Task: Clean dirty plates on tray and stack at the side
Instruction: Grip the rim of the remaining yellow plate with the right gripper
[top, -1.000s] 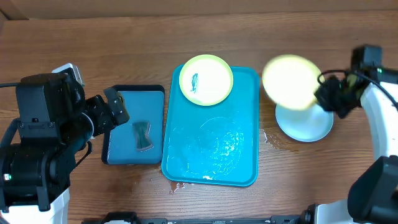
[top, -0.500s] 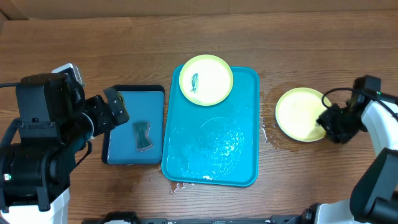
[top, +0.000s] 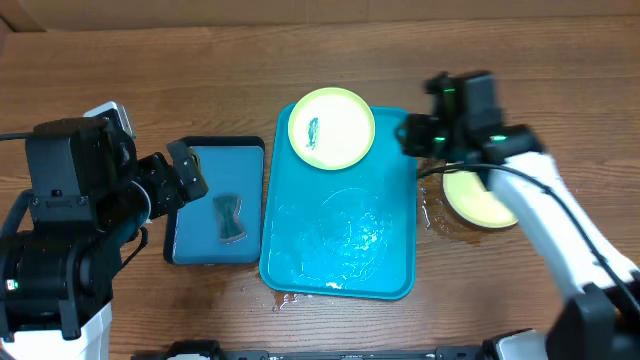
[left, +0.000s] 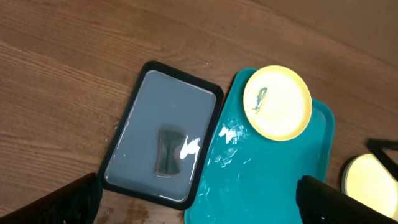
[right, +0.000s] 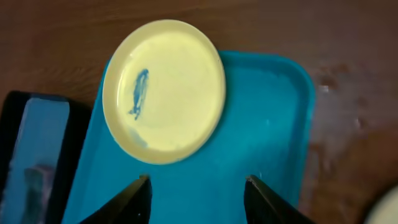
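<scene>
right arm stretched across from the tray's right side, right gripper (top: 412, 136) over the far right rim of the tray (top: 392, 255), jaws spread, holding nothing. left gripper (top: 188, 172) left of tray, jaws wide, empty. smeared plate (top: 331, 128), round, glossy yellow-green, on tray's far left corner. second yellow-green plate (top: 482, 203) stacked on another plate off tray's right side. tray wet, shiny.

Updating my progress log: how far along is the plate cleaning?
Done: two plates, the yellow-green one on top, sit stacked off the tray on the table at right, looking clean. In hand: the right gripper, open and empty, hovers over the tray near the smeared plate. Remaining: that plate needs wiping and stacking.
</scene>
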